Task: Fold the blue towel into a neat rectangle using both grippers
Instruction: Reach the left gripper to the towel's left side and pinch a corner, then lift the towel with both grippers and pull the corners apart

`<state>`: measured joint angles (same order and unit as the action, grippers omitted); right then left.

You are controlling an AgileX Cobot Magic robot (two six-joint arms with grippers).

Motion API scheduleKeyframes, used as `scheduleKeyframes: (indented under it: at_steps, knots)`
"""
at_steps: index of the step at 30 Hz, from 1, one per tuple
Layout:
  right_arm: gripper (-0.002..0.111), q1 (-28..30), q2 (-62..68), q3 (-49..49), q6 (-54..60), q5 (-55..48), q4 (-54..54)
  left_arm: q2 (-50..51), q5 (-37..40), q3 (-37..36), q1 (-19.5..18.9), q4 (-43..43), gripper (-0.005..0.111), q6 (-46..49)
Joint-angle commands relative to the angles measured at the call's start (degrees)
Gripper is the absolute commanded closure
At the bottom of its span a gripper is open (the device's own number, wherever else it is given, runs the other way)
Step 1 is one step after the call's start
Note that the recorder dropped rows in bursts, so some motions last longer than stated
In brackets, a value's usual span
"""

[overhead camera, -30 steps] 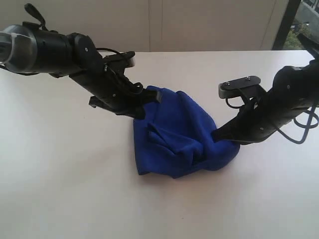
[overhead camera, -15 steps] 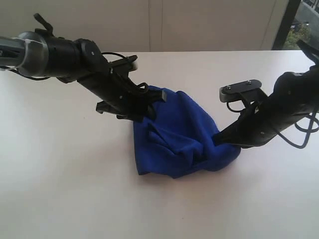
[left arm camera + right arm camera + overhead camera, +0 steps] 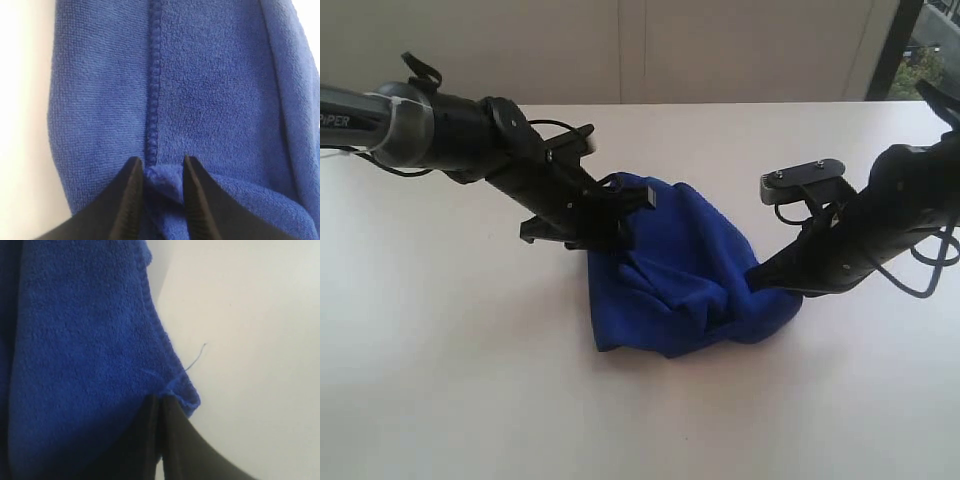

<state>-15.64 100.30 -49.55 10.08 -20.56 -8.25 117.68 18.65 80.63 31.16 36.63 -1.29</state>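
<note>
The blue towel (image 3: 690, 270) lies crumpled in a heap on the white table (image 3: 450, 360). My left gripper (image 3: 638, 200) is at the heap's far left corner. In the left wrist view its jaws (image 3: 160, 167) stand apart, with a raised fold of the towel (image 3: 210, 90) and its stitched hem between the fingers. My right gripper (image 3: 757, 275) is at the heap's right side. In the right wrist view it (image 3: 161, 399) is shut on the hemmed edge of the towel (image 3: 75, 340). No white label shows.
A cable (image 3: 920, 270) loops off the right arm just above the table. A pale wall (image 3: 720, 50) runs behind the table's far edge, with a dark window frame (image 3: 895, 50) at the back right.
My left gripper has gone from shut to open and shifted slightly right and down over the towel's corner. The right arm and the towel heap have barely moved.
</note>
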Motion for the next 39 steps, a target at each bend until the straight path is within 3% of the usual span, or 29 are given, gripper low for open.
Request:
scheduleKeyframes:
  at_steps: [1, 6, 13, 18, 30, 35, 39]
  knots:
    - [0.108, 0.23, 0.18, 0.25, 0.10, 0.46, 0.17, -0.10, -0.14, 0.17, 0.34, 1.09, 0.084, 0.02]
    - [0.108, 0.23, 0.18, 0.25, 0.10, 0.46, 0.17, -0.10, -0.25, 0.17, 0.34, 1.09, 0.107, 0.02]
    - [0.108, 0.23, 0.08, 0.25, 0.10, 1.01, 0.17, -1.90, 0.77, 0.17, 0.10, 0.57, 0.107, 1.80]
    - [0.108, 0.23, -2.92, 0.25, 0.10, 2.15, 0.17, -8.77, 6.89, 0.17, -1.74, -1.53, 0.107, 10.69]
    - [0.108, 0.33, -21.04, 0.25, -0.50, -1.87, 9.82, -30.13, 23.09, 0.17, -14.86, -19.75, 0.107, 14.21]
    - [0.108, 0.33, -28.43, 0.25, -4.10, -4.77, 15.81, -36.88, 28.35, 0.17, -17.89, -26.54, 0.107, 14.09]
    - [0.108, 0.33, -33.72, 0.25, -11.94, -6.71, 24.57, -40.98, 29.45, 0.17, -17.89, -30.50, 0.107, 14.09]
